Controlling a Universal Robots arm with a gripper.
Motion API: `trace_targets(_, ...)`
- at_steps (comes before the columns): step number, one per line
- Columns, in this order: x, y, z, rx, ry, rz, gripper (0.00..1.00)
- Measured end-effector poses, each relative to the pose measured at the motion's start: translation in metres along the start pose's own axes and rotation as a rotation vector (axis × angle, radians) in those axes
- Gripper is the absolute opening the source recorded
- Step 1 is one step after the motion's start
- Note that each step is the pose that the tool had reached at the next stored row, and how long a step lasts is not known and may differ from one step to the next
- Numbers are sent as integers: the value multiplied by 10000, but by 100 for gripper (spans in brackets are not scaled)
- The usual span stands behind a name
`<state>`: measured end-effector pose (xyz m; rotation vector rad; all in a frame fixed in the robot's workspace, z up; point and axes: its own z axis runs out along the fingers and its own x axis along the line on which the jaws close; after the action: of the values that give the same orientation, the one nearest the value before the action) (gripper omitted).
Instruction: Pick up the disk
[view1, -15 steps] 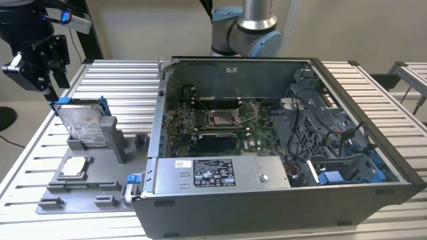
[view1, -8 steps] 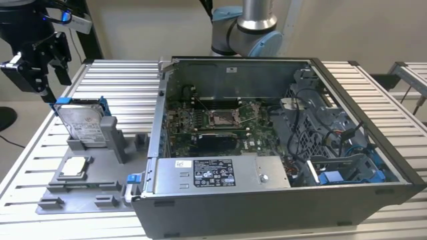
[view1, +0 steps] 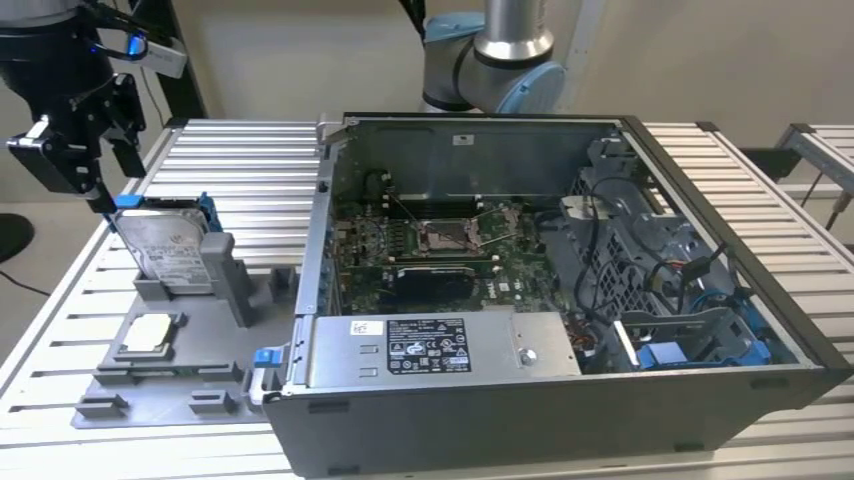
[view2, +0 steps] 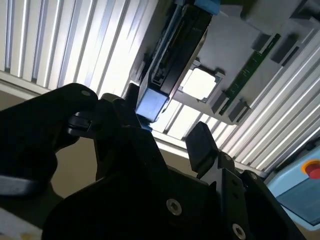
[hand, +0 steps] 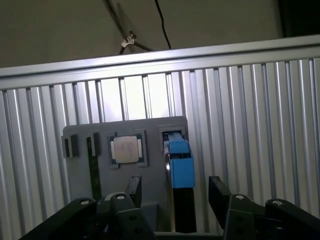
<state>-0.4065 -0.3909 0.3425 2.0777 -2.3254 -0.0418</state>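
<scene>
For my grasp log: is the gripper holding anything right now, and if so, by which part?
Nothing is held. The gripper is open and hangs above the upright disk without touching it.

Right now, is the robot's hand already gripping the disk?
No: in the first wrist view the open hand straddles the disk with gaps on both sides, and the disk sits in its grey holder.

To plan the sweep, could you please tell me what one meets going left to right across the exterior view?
Open gripper → disk standing in its grey holder → grey box with black label → blue bracket inside the computer case.
</scene>
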Motion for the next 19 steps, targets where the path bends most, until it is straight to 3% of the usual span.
trace_targets(9,3,49,135,212,-113,-267,100)
trace_targets(19,0,82,280,232,-167,-467,100)
